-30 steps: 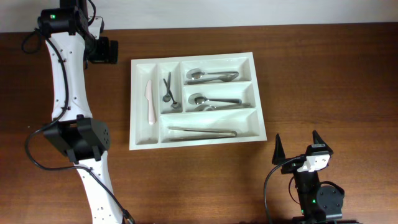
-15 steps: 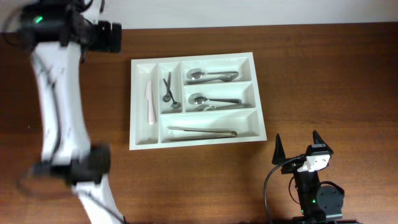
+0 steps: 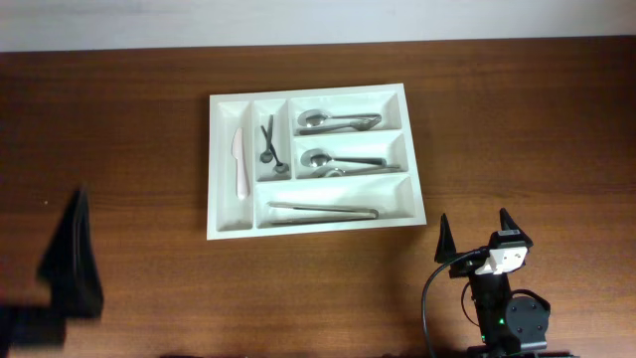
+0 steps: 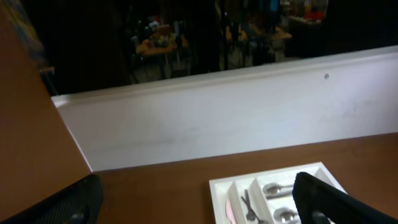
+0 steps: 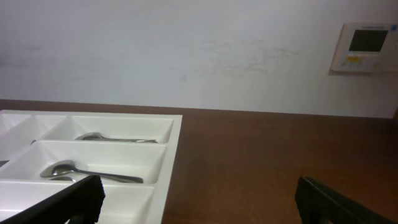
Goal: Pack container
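The container (image 3: 213,169) lies beyond and left of the spread right gripper (image 3: 475,224).

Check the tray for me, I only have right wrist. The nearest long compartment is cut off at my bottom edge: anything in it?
Observer: Yes. From overhead, that compartment of the container holds one long metal utensil, lying lengthwise.
Operator: And the two narrow slots on the far side from me?
Observer: The outer one holds a pale knife; the inner one holds small dark utensils.
Operator: Left arm anywhere near the tray?
Observer: No. The left gripper is open with nothing between its fingers, well apart from the container.
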